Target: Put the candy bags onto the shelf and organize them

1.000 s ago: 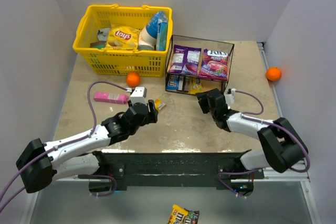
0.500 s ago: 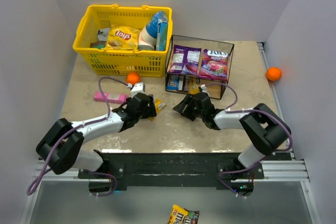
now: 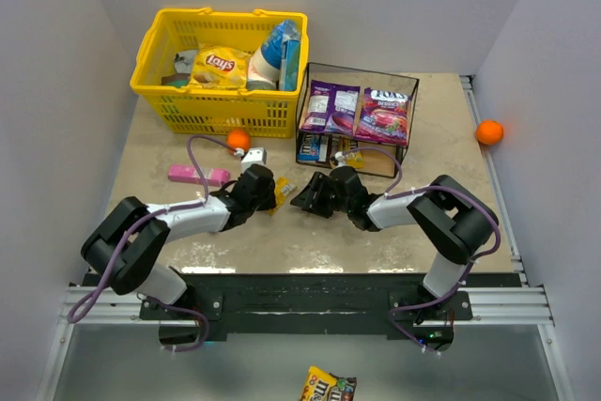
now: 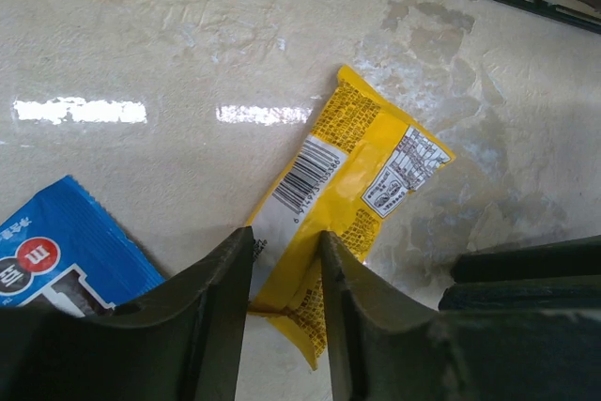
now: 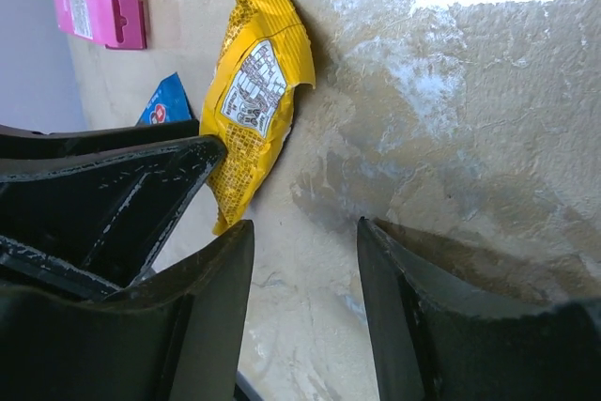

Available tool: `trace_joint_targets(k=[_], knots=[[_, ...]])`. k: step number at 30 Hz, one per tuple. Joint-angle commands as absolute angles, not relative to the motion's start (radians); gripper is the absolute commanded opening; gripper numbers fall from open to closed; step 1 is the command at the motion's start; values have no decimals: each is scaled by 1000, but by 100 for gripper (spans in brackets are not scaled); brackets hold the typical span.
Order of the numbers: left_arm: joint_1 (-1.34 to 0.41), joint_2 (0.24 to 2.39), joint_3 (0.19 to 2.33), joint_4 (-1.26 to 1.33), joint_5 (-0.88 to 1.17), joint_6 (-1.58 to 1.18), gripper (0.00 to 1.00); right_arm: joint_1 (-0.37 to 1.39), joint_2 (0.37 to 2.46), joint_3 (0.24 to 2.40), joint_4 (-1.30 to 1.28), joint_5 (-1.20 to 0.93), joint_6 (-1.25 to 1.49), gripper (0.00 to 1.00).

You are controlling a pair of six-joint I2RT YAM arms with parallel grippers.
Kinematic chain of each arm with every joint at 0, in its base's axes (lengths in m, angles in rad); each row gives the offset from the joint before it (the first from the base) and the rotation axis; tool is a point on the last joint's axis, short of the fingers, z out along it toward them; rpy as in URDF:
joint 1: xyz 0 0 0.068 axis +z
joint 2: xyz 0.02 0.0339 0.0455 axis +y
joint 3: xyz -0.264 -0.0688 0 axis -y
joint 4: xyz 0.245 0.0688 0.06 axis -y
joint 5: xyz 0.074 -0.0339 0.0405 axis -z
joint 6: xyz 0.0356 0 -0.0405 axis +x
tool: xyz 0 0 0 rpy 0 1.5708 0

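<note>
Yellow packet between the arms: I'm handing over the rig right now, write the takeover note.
Left claw straddles the near end of the yellow packet; whether it grips is unclear.
Right claw is open and empty, just beside that packet.
Done: two purple bags on the top tier of the shelf, small packets on the lower tier.
Left: yellow packet and blue packet on the table; brown packet lies off its near edge.
</note>
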State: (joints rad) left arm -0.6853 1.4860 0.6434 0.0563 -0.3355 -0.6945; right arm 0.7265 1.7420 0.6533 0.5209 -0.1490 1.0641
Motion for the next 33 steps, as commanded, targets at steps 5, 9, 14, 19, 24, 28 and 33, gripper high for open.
trace_joint_targets(k=[5, 9, 14, 19, 24, 28, 33], knots=[[-678, 1557, 614, 118, -190, -751, 36, 730, 1704, 667, 384, -112, 1011, 51], [-680, 1554, 597, 123, -98, -828, 36, 732, 1661, 664, 341, -84, 996, 51], [-718, 1496, 561, 167, -37, -965, 38, 732, 1573, 667, 249, -34, 970, 51], [-779, 1439, 604, 129, -61, -976, 40, 732, 1488, 666, 152, 30, 943, 51], [-776, 1359, 679, 2, -188, -893, 43, 730, 1454, 676, 138, 43, 894, 50], [-775, 1298, 687, -55, -233, -852, 45, 730, 1474, 721, 104, 28, 859, 43], [-756, 1330, 730, -17, -200, -753, 46, 741, 1390, 628, 63, 138, 1024, 47]])
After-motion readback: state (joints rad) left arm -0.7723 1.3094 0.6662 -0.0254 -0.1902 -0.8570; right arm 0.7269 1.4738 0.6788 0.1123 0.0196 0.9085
